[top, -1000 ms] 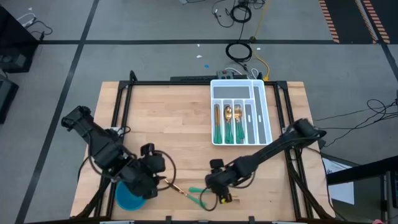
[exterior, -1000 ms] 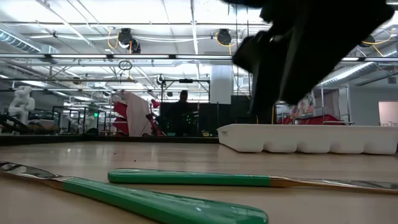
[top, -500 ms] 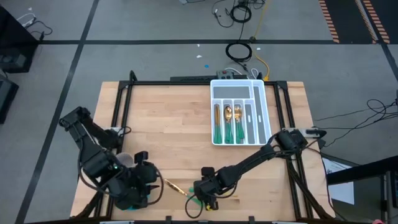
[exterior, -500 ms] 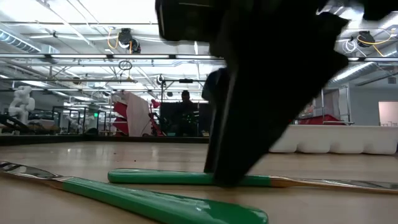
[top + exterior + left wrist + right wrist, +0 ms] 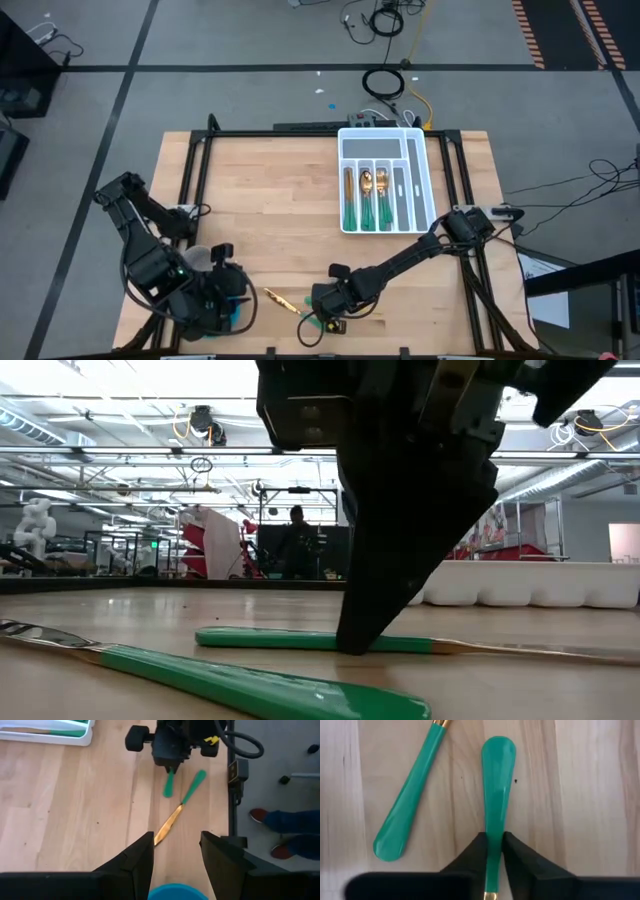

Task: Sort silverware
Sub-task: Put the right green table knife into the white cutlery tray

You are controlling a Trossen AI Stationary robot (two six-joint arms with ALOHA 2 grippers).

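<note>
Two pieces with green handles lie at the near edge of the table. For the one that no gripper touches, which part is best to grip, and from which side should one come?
Probably the green handle of the loose knife, near the middle, from straight above. It lies flat on the table, so the fingers should straddle its narrow width. The handle is broader than the thin gold blade. The right gripper already closes on the neighbouring piece; the left gripper is open and faces the knife.

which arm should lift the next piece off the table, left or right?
Right. The right gripper is already down with its fingers closed around one green handle, at the near edge of the table. The left gripper hangs open beside the other piece, gripping nothing.
</note>
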